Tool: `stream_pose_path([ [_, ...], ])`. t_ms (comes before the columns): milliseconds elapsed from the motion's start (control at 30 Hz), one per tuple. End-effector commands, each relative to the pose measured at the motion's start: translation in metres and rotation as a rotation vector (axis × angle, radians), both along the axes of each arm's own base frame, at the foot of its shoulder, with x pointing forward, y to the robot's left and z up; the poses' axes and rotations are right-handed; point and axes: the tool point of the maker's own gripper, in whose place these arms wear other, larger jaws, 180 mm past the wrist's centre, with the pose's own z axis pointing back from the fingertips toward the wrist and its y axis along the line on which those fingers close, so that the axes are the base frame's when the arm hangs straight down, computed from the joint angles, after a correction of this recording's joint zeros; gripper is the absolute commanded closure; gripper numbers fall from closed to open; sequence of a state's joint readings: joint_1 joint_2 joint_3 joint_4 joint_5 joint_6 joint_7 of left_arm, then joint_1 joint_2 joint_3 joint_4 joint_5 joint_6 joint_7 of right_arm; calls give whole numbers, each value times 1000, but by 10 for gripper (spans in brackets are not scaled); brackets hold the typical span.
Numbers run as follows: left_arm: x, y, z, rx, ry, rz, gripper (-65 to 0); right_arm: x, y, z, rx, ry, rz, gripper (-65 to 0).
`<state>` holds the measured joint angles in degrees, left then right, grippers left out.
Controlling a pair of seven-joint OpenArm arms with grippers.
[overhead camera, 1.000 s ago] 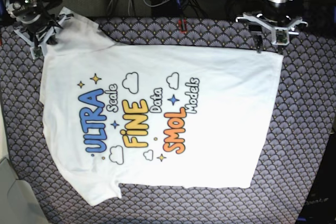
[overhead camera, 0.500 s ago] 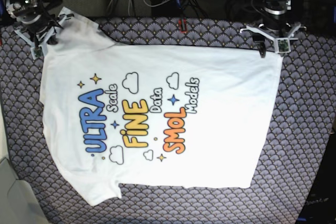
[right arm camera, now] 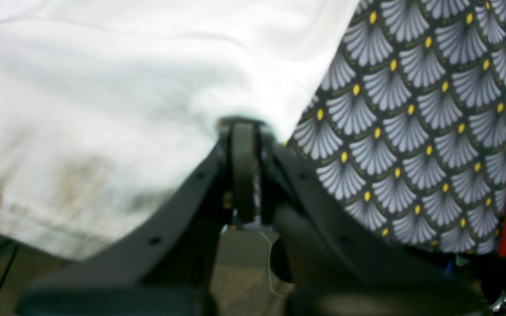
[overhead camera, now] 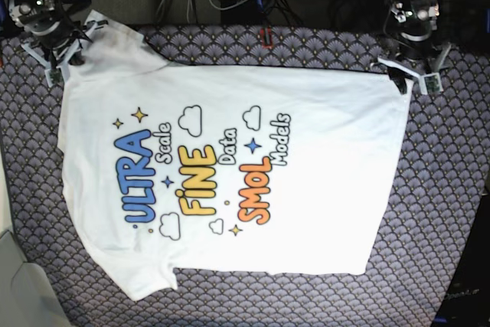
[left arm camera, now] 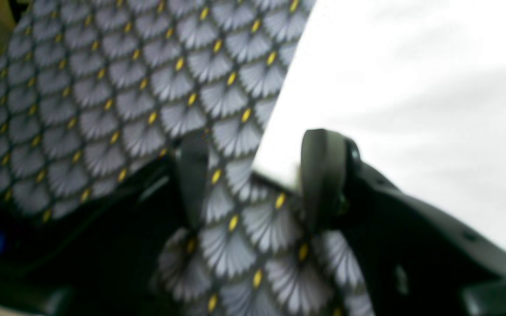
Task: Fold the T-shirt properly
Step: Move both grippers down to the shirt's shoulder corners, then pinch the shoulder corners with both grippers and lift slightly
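One T-shirt [overhead camera: 230,174] is lying flat, print up, filling the centre of the base view on one fan-patterned cloth [overhead camera: 444,189]. Two grippers are showing. The right gripper [overhead camera: 55,45], upper left, is pinching the shirt's sleeve edge between closed jaws. The left gripper [overhead camera: 417,74], upper right, is hovering at the shirt's hem corner, jaws spread, holding nothing.

Right tool [right arm camera: 244,131] pinched closed on T-shirt [right arm camera: 117,101] edge; patterned cloth [right arm camera: 420,131] beside.
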<state>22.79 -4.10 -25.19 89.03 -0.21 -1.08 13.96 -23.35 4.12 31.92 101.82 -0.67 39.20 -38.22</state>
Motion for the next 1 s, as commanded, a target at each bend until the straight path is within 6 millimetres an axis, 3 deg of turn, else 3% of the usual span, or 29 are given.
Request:
stream_pose_path([
  [0,6,3,9,19,-32,-3,-337,7,-3,9,-9,-35,9,0],
  [233,17,2,14,14,-54,-2,-337,6,-3,8,-11,-29,9,0],
  [500,3,4,-22,-20,33,20,-337,5,-4,8,-11,-26,8,0],
  [667,-2,3,-27,-24,48,23,-323,5,-4,8,-11,-26,8,0],
  [767,-1,3,-26,-25,49,23,-213,5,-3,8,-10,-26,8,0],
  [900,-2,3,-27,-26,52,24,-11,5,-4,8,-11,-26,8,0],
  [967,-2,3,-28,-26,54,24,-5,5,-4,8,-11,-26,8,0],
])
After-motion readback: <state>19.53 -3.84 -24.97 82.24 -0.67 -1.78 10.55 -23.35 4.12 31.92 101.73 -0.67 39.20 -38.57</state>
